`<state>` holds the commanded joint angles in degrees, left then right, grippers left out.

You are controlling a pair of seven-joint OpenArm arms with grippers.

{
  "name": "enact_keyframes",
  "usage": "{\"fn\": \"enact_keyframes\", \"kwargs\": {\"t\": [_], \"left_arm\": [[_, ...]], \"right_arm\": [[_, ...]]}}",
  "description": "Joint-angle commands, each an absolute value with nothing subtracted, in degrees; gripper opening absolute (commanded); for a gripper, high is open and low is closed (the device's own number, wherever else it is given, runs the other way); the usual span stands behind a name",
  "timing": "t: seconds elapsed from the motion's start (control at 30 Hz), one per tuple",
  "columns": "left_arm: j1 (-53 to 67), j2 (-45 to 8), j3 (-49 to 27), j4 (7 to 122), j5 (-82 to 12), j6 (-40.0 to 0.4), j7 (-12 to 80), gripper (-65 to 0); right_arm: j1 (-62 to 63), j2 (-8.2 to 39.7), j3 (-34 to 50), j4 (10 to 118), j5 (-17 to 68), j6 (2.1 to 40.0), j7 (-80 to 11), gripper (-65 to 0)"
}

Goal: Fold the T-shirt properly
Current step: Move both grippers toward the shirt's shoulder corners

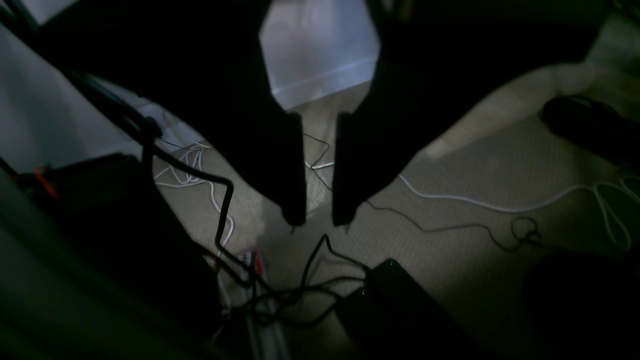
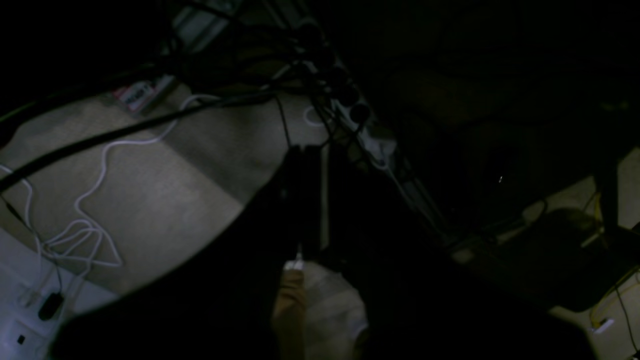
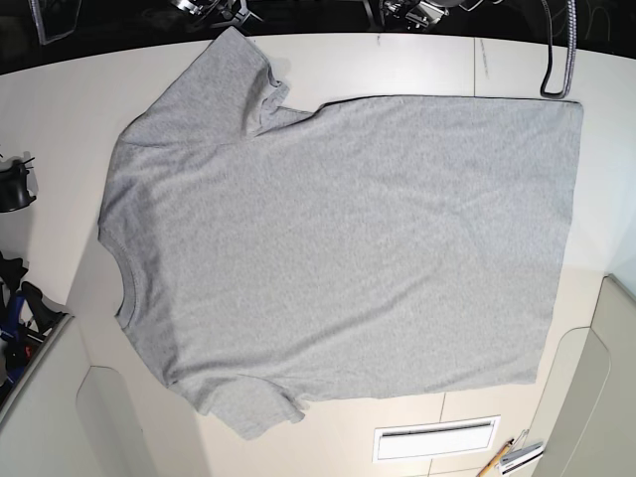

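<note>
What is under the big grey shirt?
Mostly hidden: the shirt lies over the white table, which shows only around it. Its folds could cover something small, but none can be seen. No lettering shows on the upper side; the underside is out of sight.

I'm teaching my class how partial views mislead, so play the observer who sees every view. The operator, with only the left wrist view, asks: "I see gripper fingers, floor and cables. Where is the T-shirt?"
Observer: The base view shows the T-shirt spread across the table, not folded.

Operator: Which way does its neck face?

Observer: The neckline is at that view's left edge of the shirt; the hem is at the right.

Operator: Anything lying near it?

Observer: Yes, a pencil lies beyond the shirt's lower edge, toward the base view's bottom right.
</note>
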<state>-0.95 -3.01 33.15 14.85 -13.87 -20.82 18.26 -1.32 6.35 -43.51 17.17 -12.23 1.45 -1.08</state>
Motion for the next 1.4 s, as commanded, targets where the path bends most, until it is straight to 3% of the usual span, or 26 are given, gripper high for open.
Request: {"fn": "enact_keyframes", "kwargs": {"t": [0.3, 0.6, 0.83, 1.0, 1.1, 1.4], "left_arm": [[-0.9, -3.0, 33.1, 17.3, -1.8, -20.8, 18.3, -51.4], [1.4, -5.3, 33.1, 17.5, -4.1, -20.8, 26.9, -51.4], [11.0, -12.9, 32.1, 27.5, -7.7, -23.6, 26.9, -51.4], [20.7, -17.0, 27.1, 38.3, -10.8, -24.4, 28.1, -51.4], [26.7, -17.8, 22.4, 44.2, -11.2, -27.9, 29.0, -51.4], [41.1, -18.1, 8.5, 62.9, -11.6, -29.4, 30.2, -51.4]], "right_arm": [[-1.5, 6.3, -43.5, 18.3, -12.2, 1.5, -1.1, -60.7], [-4.1, 8.5, -43.5, 18.3, -11.6, 1.5, -1.3, -60.7], [-11.1, 16.6, -43.5, 27.3, -11.5, 1.5, -1.3, -60.7], [-16.4, 22.8, -43.5, 37.1, -8.4, 1.5, -1.3, -60.7], [-19.4, 26.4, -43.5, 42.4, -6.3, 1.5, -1.4, -60.7], [-29.4, 36.9, -43.5, 62.8, -3.4, 1.5, -8.2, -60.7]]}}
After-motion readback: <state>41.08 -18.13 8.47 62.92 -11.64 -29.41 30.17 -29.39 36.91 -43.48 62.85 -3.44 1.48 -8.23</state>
